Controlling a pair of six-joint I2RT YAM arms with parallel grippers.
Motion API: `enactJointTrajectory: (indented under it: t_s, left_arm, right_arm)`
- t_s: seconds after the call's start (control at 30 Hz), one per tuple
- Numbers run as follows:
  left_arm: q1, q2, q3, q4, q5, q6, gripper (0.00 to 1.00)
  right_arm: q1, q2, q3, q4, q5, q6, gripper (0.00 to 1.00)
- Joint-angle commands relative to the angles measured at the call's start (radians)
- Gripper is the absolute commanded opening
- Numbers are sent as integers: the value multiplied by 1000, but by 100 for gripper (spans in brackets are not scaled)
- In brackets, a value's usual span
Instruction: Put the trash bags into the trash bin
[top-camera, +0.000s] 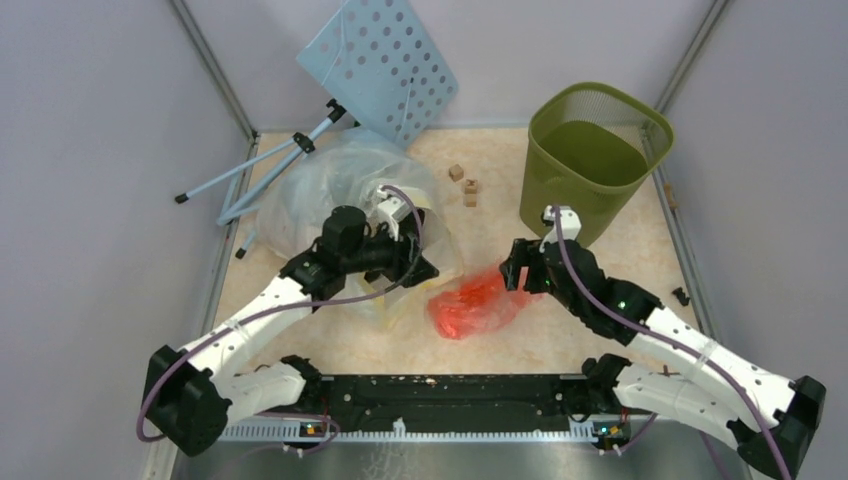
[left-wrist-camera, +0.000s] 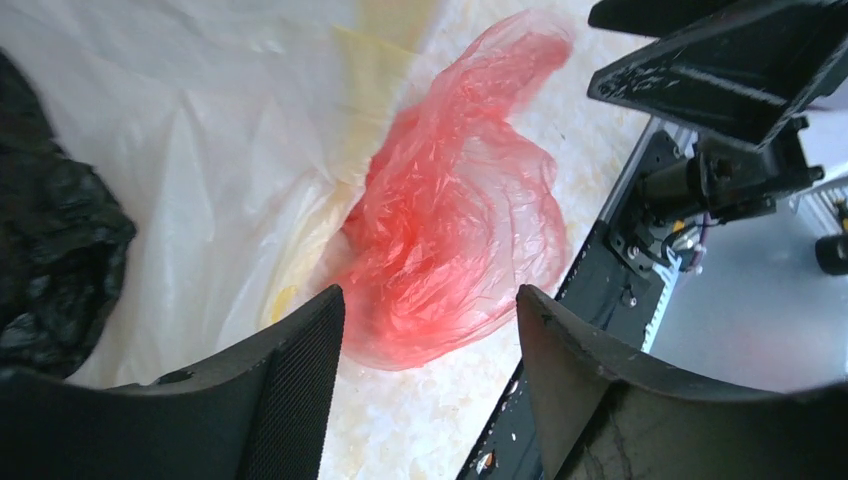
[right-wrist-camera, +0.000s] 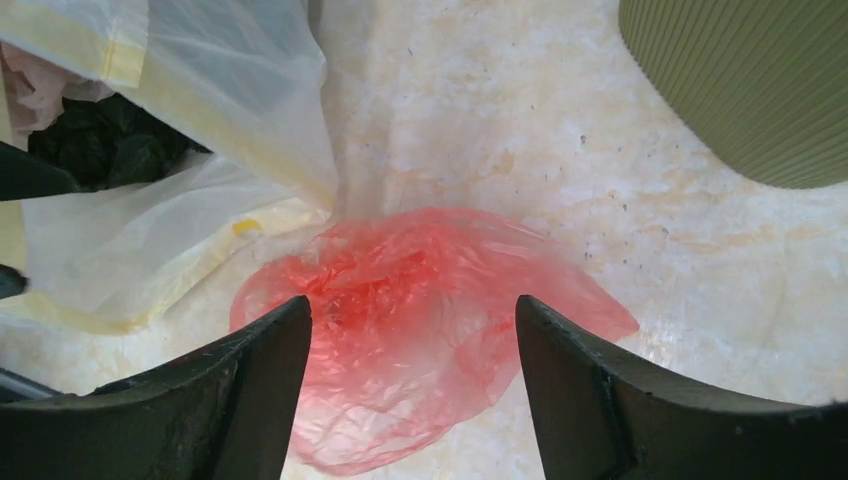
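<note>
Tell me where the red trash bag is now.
Top view: the red trash bag lies on the table, front centre, right of the clear bag and short of the green bin.

table (top-camera: 520, 345) – marbled beige | on it: red bag (top-camera: 470, 305), clear bag (top-camera: 310, 190), green bin (top-camera: 575, 195), small blocks (top-camera: 470, 186)

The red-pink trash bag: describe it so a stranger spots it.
Find the olive-green trash bin at the table's far right. In front of it lies a crumpled trash bag. Unlike the bigger clear, yellow-rimmed bag beside it, it is red-pink.
</note>
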Motion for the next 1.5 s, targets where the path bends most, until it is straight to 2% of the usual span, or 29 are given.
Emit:
enactJointTrajectory:
  t_s: [0.0,0.17,0.3,0.43,0.53,0.67,0.8,0.9,1.0,1.13,1.23,1.33,1.4,1.43,1.47]
  left_arm:
    - [-99,71,41,-7,-69,50,68]
    - [-219,139,67,-14,-112,42,65]
    - [-279,148,62,-37,-170,31,67]
    - [-291,150,45,-102,-259,-50,70]
    - [-292,109,-23,-52,-273,-95,72]
    - [-292,102,-38,-17,-290,-82,72]
    - [-292,165,34,1,-267,-33,73]
    - [-292,236,109,-2,-217,31,67]
    - [-292,308,182,2,-196,96,57]
    - [-292,408,268,10,-169,144,50]
    - [-292,473,319,29,-155,158,50]
    - [-292,535,377,24,-155,170,51]
    - [-293,567,413,17,-149,185,52]
    - [-293,582,432,16,-145,196,54]
    - [-293,596,444,15,-141,208,58]
  right_arm:
    - [-5,-112,-42,-44,-13,17,72]
    - [-4,-209,-88,-112,5,123,70]
    - [-5,-251,-137,-124,-27,140,68]
    - [-5,-242,-170,-116,-81,182,66]
    - [-4,-213,-204,-129,-90,307,65]
    - [-4,-217,-282,-110,-98,451,63]
    - [-5,-284,-380,14,-165,485,61]
    - [-5,-320,-438,69,-197,516,54]
    - [-4,-339,-486,100,-205,545,49]
    - [-5,-346,-505,125,-198,557,48]
    - [-4,-347,-514,139,-186,558,50]
    - [-5,-347,-518,171,-175,557,36]
    - [-5,-347,-512,182,-160,553,31]
    - [-5,-347,-510,186,-153,548,24]
    - [-5,-347,-507,185,-146,541,5]
